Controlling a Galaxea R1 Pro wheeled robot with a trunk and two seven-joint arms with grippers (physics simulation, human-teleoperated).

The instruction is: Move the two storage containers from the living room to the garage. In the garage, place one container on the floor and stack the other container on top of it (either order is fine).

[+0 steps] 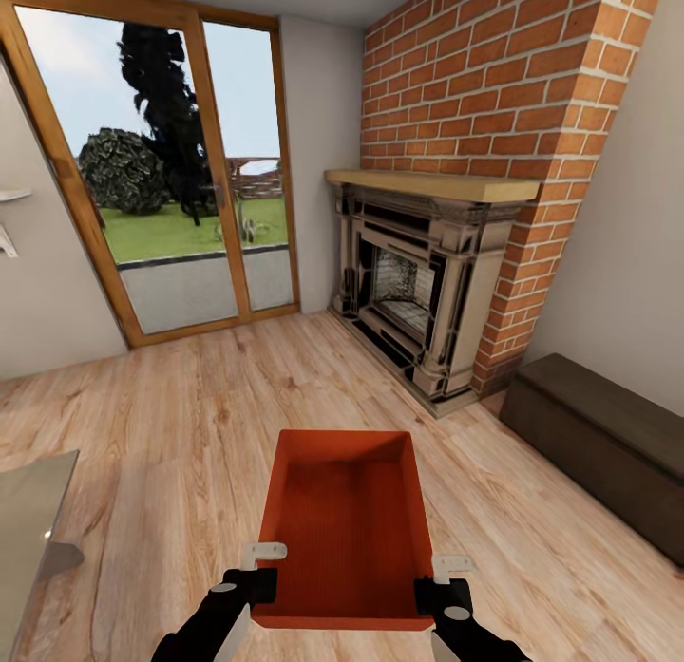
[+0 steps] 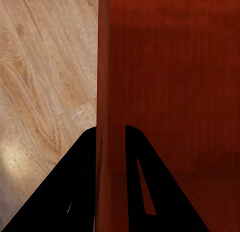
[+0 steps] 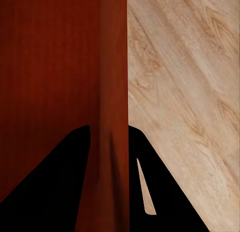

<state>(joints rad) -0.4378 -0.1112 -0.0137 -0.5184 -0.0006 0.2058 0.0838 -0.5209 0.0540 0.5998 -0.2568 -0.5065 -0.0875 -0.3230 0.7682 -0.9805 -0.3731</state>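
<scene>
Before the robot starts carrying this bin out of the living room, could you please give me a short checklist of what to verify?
1. Left claw shut on the storage container: ok, its fingers pinch the left wall in the left wrist view.
2. Right claw shut on the right wall: ok, the same in the right wrist view.
3. Container level: ok, it looks even between both claws.
4. Container empty: ok, nothing inside.
5. Wood-plank floor ahead free: ok up to the fireplace; dark chest stands to the right.
6. Second container and garage route: cannot tell.
</scene>
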